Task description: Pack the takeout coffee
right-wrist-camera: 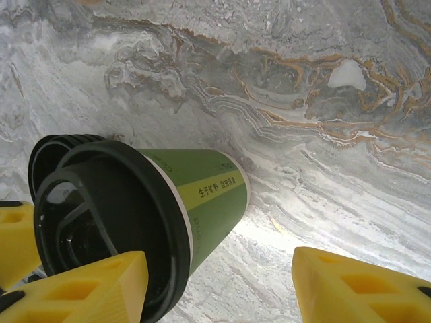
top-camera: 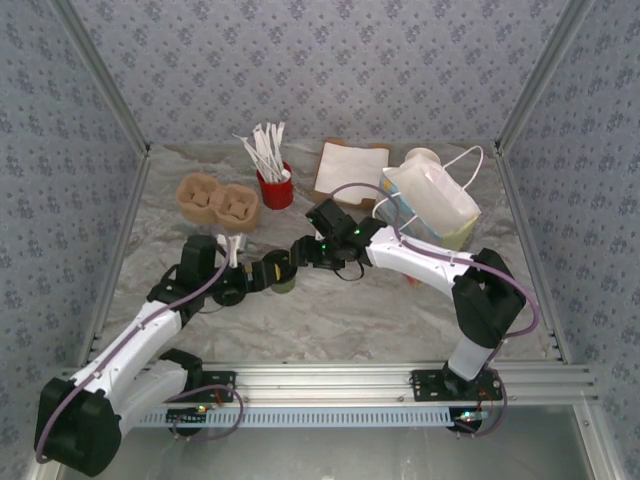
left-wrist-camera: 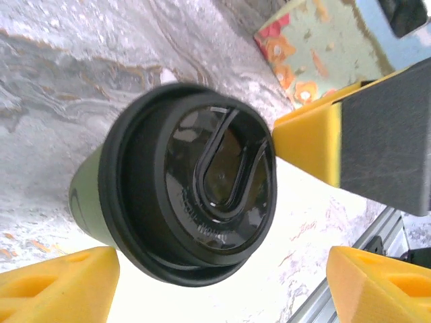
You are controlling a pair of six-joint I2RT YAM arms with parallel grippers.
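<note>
Both arms reach inward, left tool (left-wrist-camera: 222, 289) and right tool (right-wrist-camera: 219, 282) spread wide beside the takeout coffee (right-wrist-camera: 202, 195).

On the green side of the takeout coffee (right-wrist-camera: 205, 202) we see a pale band of Chinese characters, too small for us to read with certainty. Its black lid (left-wrist-camera: 195, 195) carries embossed lettering we cannot make out.
</note>
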